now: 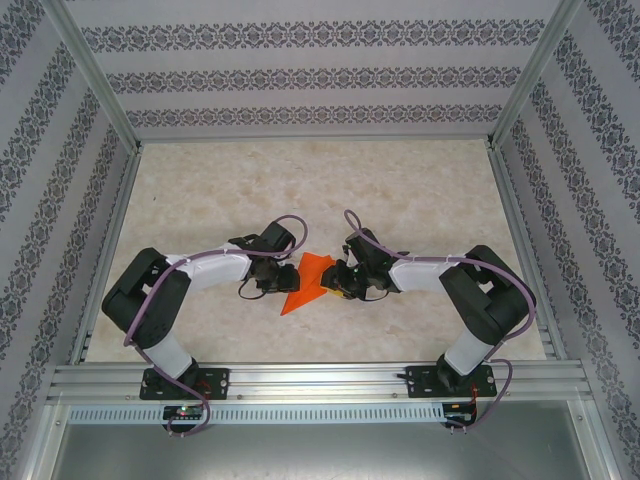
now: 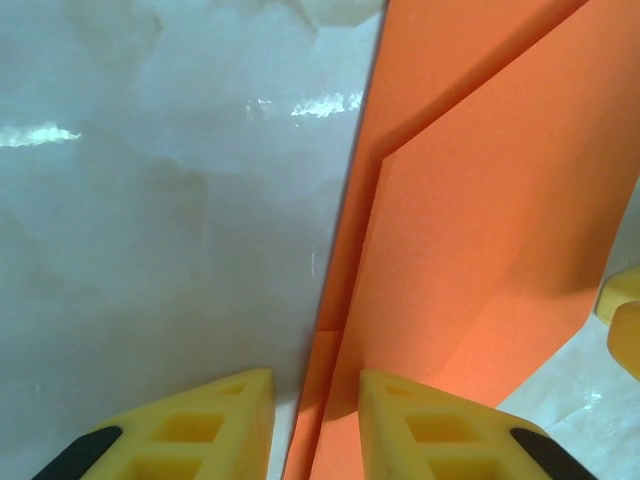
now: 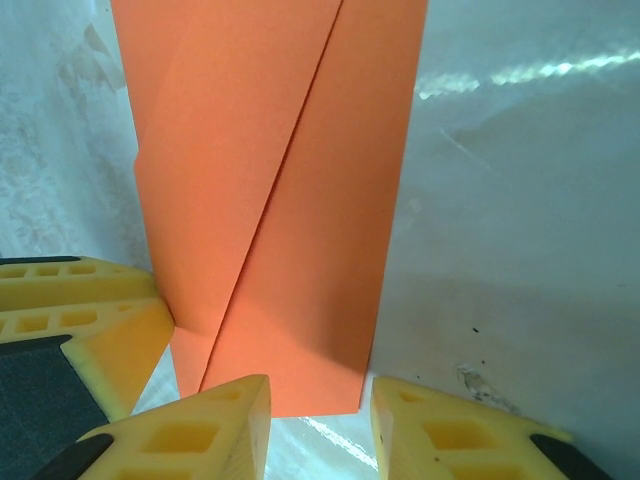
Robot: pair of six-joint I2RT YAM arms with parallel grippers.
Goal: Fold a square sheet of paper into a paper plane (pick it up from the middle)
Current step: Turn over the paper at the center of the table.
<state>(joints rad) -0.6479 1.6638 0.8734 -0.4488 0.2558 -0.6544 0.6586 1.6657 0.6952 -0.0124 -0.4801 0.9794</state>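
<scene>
The orange sheet of paper (image 1: 309,281) lies flat on the table, folded into a pointed wedge with its tip toward the near left. My left gripper (image 1: 283,279) is low at its left side and my right gripper (image 1: 336,280) at its right side. In the left wrist view the paper (image 2: 480,200) shows layered folds. Its left edge runs into the gap of the open left gripper (image 2: 315,425), whose right finger (image 2: 430,430) rests over the paper. In the right wrist view the paper (image 3: 270,180) ends just ahead of the open right gripper (image 3: 318,430), with bare table between the jaws.
The marble-patterned table (image 1: 300,190) is walled by patterned panels, with an aluminium rail (image 1: 320,380) along the near edge. A finger of the left gripper (image 3: 80,320) shows at the left of the right wrist view. A finger of the right gripper (image 2: 622,315) shows at the left wrist view's right edge.
</scene>
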